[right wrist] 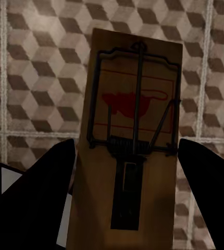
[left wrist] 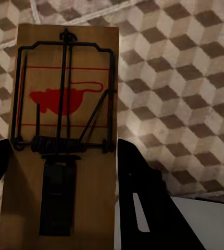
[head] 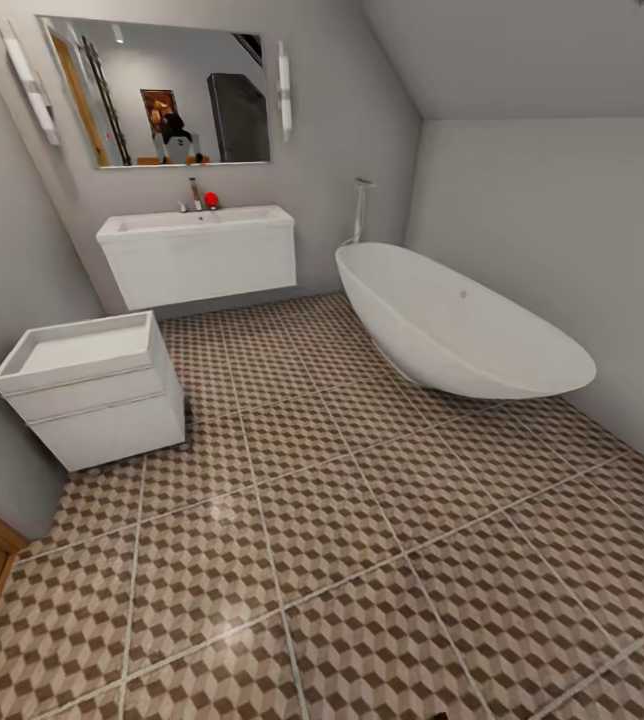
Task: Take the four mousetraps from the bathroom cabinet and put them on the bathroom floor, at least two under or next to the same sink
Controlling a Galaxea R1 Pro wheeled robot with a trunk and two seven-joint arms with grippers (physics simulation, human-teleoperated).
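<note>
Tiled cube-pattern bathroom floor [head: 362,540], white sink [head: 202,255] (wall-hung), bathtub [head: 462,330], each pincer pinching a mousetrap [left wrist: 65,140].

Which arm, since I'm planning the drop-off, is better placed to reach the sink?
Left, probably. The left gripper and right gripper each grip a trap, but the sink lies left of centre in the head view, bathtub right.

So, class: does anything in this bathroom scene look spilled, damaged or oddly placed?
Nothing stands out. The sink, bathtub and tiled floor look tidy and undamaged. Each wrist view shows a mousetrap sitting straight between dark jaws.
</note>
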